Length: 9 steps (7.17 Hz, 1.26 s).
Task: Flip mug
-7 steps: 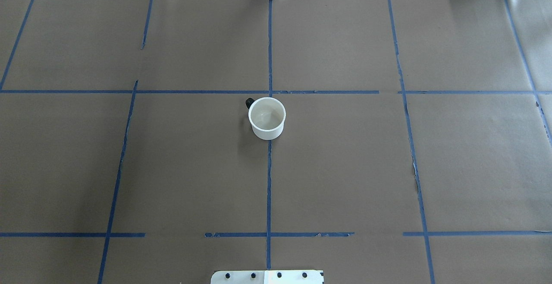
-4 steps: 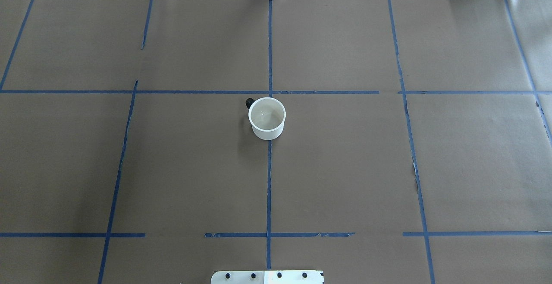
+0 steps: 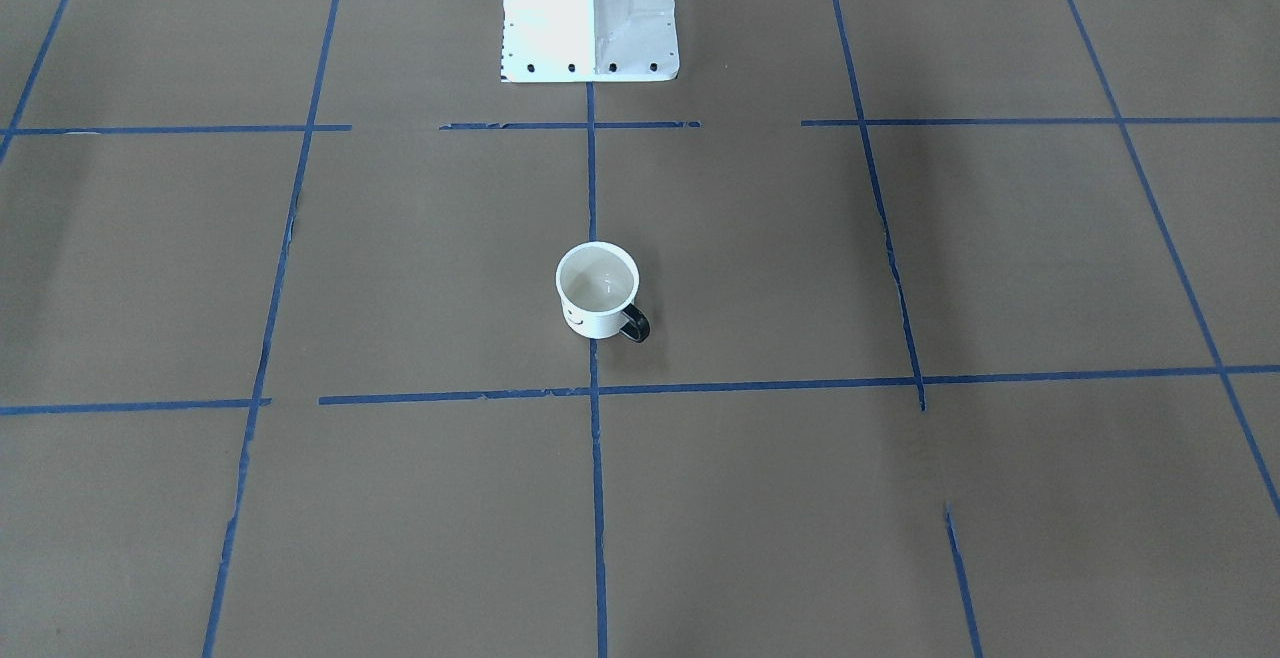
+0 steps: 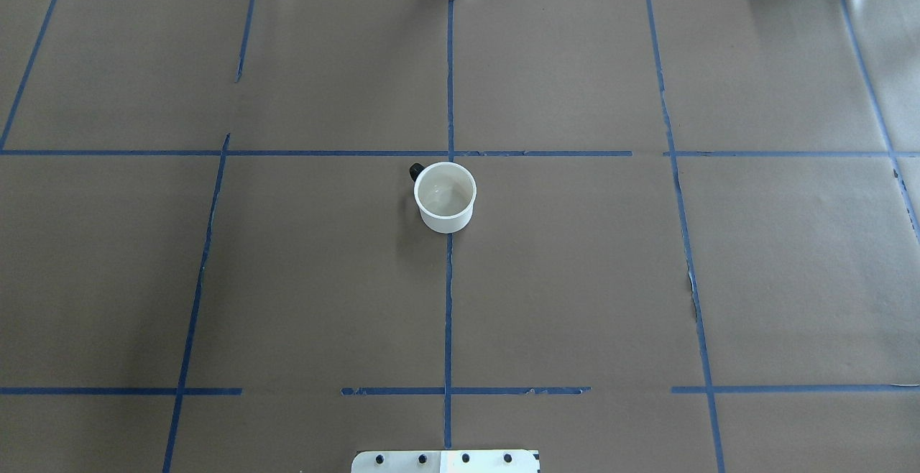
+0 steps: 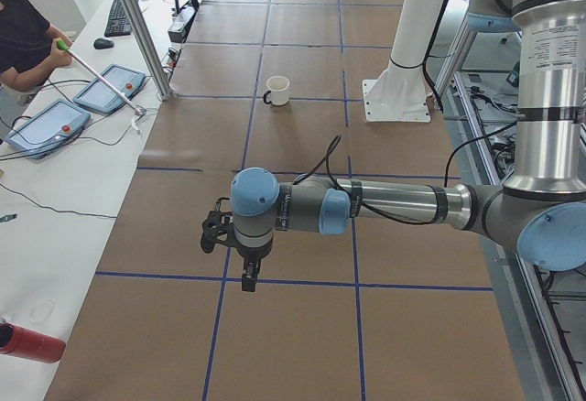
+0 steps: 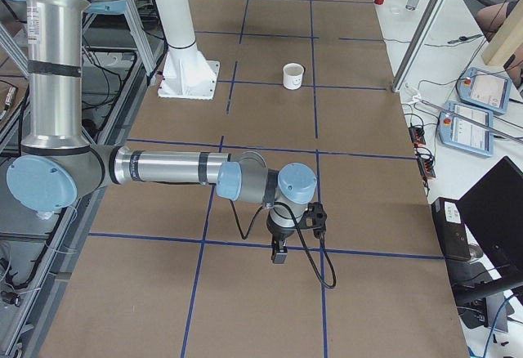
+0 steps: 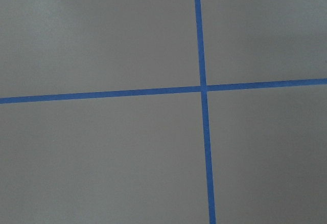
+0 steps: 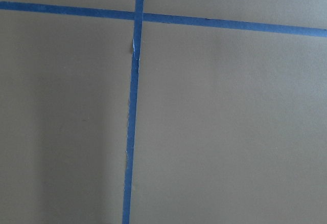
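The mug (image 4: 445, 198) stands upright, mouth up, near the middle of the tabletop (image 4: 575, 279). It sits on the central strip of blue tape (image 4: 448, 300), just on the robot's side of a tape crossing. Its black handle (image 4: 415, 170) points toward the far edge and the left end, and part of the smiley face (image 3: 573, 318) shows on the side turned to the far edge. The left hand (image 5: 247, 277) hangs pointing down over the tabletop's left end, well apart from the mug. The right hand (image 6: 279, 253) hangs the same way over the right end. Both show only from the side cameras, so I cannot tell whether either is released or clenched. Each wrist view shows only brown paper and crossing tape.
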Each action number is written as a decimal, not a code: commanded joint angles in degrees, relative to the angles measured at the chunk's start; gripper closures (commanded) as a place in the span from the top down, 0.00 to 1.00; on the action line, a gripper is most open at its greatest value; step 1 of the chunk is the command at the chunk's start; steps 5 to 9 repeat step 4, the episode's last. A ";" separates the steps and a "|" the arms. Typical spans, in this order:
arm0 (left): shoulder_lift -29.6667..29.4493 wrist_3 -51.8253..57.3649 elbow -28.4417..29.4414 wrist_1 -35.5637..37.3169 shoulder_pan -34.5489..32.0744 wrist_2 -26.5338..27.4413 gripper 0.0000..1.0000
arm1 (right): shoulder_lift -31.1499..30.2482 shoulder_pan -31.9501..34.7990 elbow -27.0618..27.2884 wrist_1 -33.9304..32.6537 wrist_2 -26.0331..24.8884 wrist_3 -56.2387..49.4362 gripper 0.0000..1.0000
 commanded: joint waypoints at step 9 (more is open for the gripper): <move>0.06 1.82 -1.12 1.41 -0.25 -0.41 1.00 | 0.00 0.00 0.00 0.00 0.00 0.00 1.00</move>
